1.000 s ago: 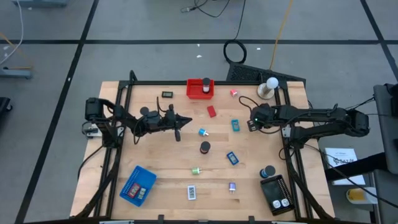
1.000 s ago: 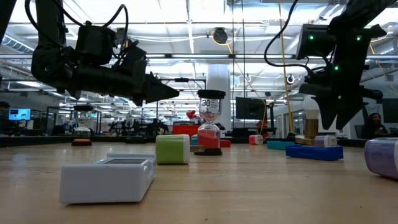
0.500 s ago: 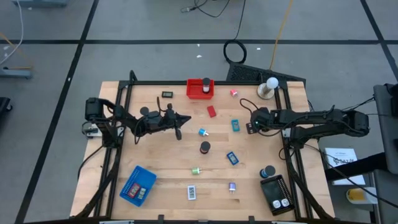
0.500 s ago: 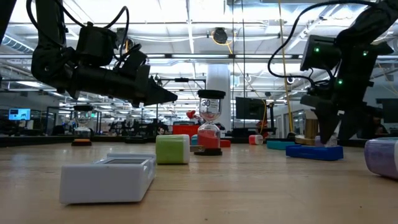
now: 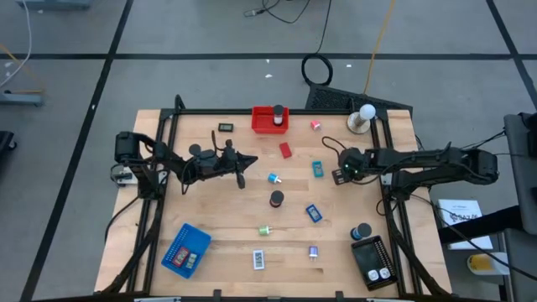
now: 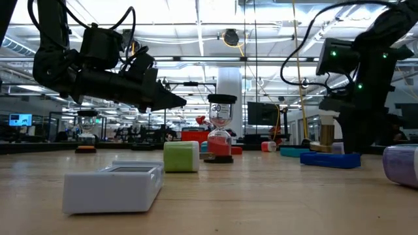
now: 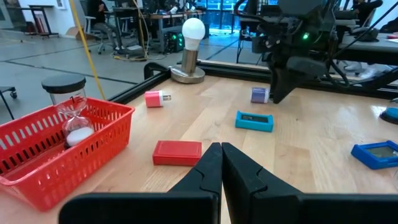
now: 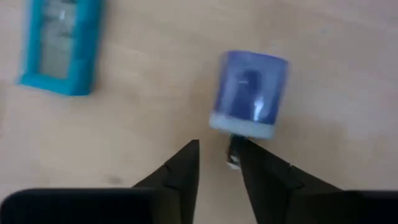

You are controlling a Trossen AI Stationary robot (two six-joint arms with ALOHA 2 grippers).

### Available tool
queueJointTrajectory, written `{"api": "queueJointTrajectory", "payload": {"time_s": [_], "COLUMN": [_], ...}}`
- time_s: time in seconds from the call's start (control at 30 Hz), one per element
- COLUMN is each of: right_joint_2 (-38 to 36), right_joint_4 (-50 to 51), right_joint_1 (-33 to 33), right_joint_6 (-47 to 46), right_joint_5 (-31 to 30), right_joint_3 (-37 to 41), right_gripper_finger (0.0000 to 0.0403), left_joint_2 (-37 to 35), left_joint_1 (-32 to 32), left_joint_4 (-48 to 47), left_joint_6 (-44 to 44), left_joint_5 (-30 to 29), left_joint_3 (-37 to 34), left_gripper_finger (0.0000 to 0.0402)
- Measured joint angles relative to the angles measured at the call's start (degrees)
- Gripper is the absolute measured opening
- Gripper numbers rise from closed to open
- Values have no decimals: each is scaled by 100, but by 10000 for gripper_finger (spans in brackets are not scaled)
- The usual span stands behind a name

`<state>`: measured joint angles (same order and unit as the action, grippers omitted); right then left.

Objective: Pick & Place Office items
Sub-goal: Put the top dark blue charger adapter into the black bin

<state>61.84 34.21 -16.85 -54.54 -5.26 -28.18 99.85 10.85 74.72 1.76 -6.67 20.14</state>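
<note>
The right gripper points down over the right side of the table, its fingers narrowly parted just short of a purple plug-like piece, holding nothing. A teal block lies close beside that piece. The left gripper hovers above the table's left half, its jaws pressed together and empty, near a red block.

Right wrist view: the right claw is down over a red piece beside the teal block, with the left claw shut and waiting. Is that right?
Not quite: the piece under the right claw is purple with a pale end, not red, as the right wrist view shows. It does lie beside the teal block, and the left claw is shut and waiting over the table's left half.
</note>
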Motion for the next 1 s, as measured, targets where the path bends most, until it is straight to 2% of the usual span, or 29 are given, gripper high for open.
{"api": "queueJointTrajectory", "payload": {"time_s": [0.3,0.43,0.53,0.7,0.87,1.0], "right_joint_2": [0,2,1,2,2,2], "right_joint_4": [1404,1602,1521,1421,1241,602], "right_joint_1": [-464,-492,-312,49,424,590], "right_joint_6": [858,405,-200,-1114,-1648,-1766], "right_joint_5": [256,121,-225,-728,-1212,-1429], "right_joint_3": [-1052,-1146,-1023,-821,-663,-390], "right_gripper_finger": [49,52,80,153,218,248], "left_joint_2": [0,0,0,0,0,0], "left_joint_1": [0,0,0,-1,0,0], "left_joint_4": [2,2,1,-21,-87,-87], "left_joint_6": [0,0,0,0,-4,-9], "left_joint_5": [-181,-245,-245,-245,-248,-248], "left_joint_3": [0,0,0,0,0,0], "left_gripper_finger": [6,6,6,6,6,6]}}
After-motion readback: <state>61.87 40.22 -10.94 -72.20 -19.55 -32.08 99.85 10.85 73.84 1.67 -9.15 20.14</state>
